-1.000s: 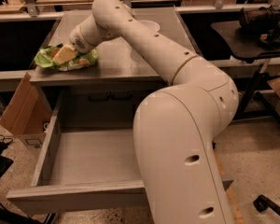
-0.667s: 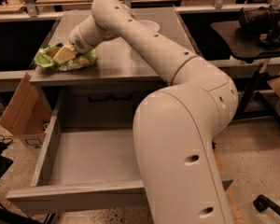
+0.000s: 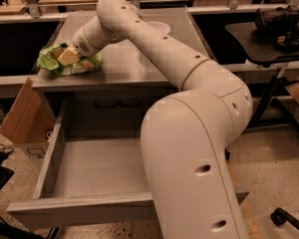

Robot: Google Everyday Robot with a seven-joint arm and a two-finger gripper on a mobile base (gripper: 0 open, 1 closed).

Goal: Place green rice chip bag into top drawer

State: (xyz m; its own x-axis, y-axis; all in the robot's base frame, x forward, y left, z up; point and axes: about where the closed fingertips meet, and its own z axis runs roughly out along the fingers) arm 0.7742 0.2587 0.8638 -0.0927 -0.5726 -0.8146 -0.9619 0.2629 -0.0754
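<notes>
Item: green rice chip bag (image 3: 51,59), crumpled, lying on the worktop (image 3: 129,66) at its front left corner.
Gripper (image 3: 68,57): down on the bag at that same corner; whether it grips the bag cannot be told.
Top drawer (image 3: 97,171): pulled fully out beneath the worktop's front edge, nothing visible inside.
Cardboard box (image 3: 21,118): leaning below the worktop's left side.

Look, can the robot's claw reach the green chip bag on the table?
Probably yes. The claw sits right against the green rice chip bag near the front edge of the tabletop, with nothing between them.
</notes>
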